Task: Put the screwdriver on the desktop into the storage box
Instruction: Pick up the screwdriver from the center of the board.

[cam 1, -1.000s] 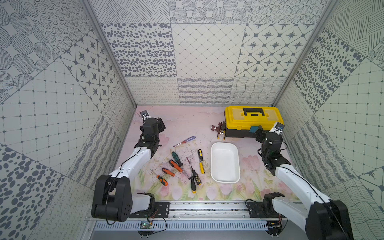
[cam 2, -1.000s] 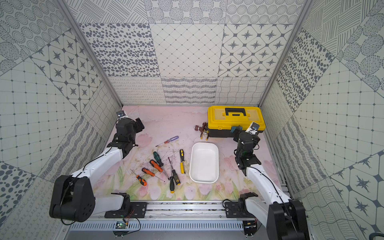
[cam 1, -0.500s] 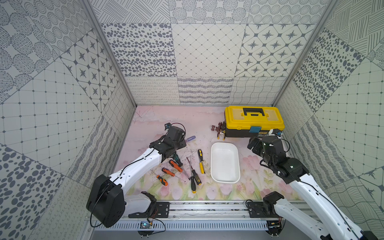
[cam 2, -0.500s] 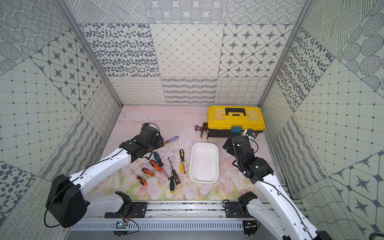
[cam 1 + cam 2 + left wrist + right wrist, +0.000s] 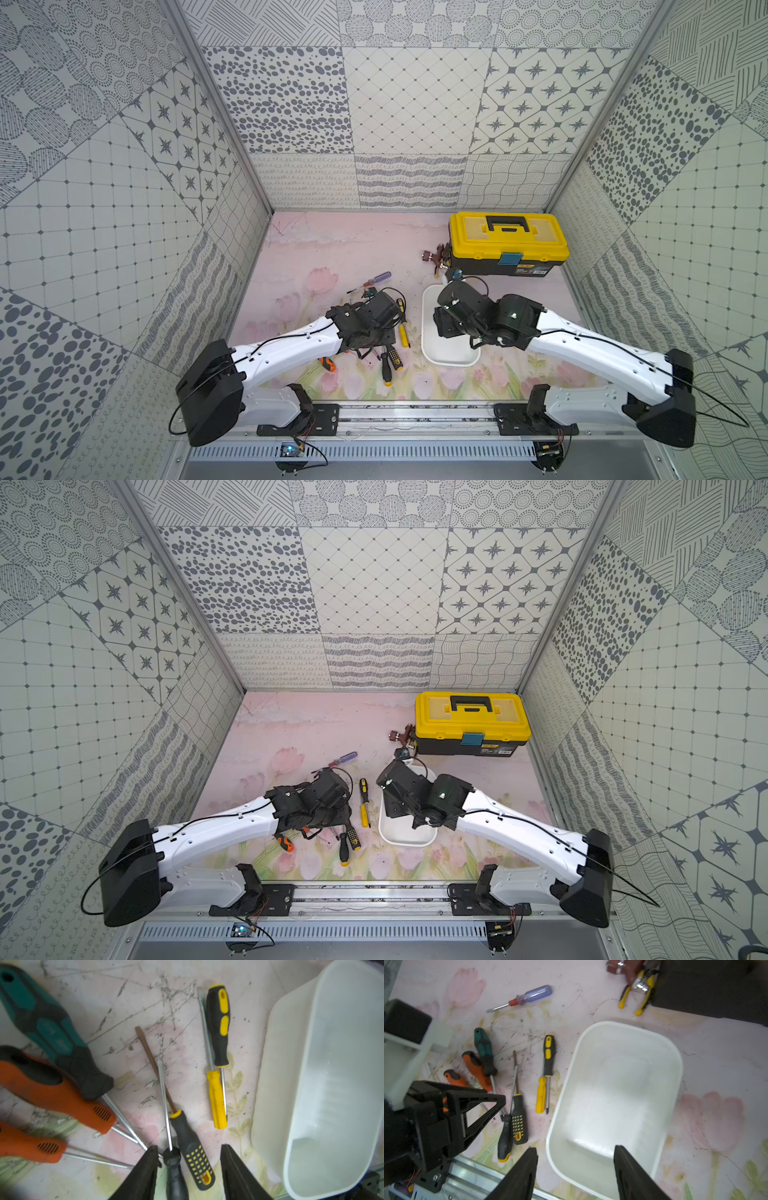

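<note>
Both arms swung in from sides: left gripper (image 5: 188, 1147), jaws spread, straddled dotted screwdriver (image 5: 193, 1151); right gripper (image 5: 575, 1148) spread at storage box (image 5: 675, 1076) rim. Looked stiff, light; grab handle mid-length.

Light: bright, even and diffuse in both top views; shadows are faint.
Glare: a soft white sheen lies on the storage box (image 5: 616, 1088) floor.
Blur: the teal handle (image 5: 47, 1024) and orange handle (image 5: 52, 1086), well away from the storage box, are smeared; the pliers (image 5: 636, 987) beyond it are soft.
Distortion: the storage box rim bows in the left wrist view.
</note>
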Robot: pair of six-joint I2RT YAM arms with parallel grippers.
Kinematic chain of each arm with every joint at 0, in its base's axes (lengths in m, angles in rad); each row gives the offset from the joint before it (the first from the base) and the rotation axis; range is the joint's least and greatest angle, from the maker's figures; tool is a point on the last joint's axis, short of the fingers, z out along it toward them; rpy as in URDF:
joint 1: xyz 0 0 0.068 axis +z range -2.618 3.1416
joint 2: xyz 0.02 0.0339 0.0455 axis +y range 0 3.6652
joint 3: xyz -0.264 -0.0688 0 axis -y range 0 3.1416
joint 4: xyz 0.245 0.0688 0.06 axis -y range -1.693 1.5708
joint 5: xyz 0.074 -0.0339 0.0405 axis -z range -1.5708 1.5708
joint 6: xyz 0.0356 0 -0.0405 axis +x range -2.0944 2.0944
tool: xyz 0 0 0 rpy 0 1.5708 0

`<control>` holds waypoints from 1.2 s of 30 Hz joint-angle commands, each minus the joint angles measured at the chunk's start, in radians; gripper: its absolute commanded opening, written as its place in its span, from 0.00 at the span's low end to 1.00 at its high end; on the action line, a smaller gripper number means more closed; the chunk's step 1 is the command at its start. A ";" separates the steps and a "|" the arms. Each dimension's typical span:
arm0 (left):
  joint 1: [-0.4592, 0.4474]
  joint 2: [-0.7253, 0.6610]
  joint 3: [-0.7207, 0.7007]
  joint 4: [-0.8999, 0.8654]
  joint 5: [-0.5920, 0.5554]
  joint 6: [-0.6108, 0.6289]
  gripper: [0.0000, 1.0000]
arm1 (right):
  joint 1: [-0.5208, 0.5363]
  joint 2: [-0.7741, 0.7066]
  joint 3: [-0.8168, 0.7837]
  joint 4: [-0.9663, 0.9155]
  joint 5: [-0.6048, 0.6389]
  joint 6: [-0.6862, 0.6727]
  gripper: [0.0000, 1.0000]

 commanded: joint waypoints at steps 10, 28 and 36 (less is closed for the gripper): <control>0.143 -0.287 -0.067 -0.264 -0.171 -0.158 0.60 | 0.194 0.411 0.064 0.253 -0.164 0.056 0.65; 0.182 -0.363 -0.140 -0.209 -0.132 -0.158 0.62 | 0.139 0.561 0.034 0.283 -0.197 0.082 0.44; 0.181 -0.350 -0.145 -0.194 -0.133 -0.160 0.63 | 0.127 0.611 0.020 0.291 -0.196 0.090 0.39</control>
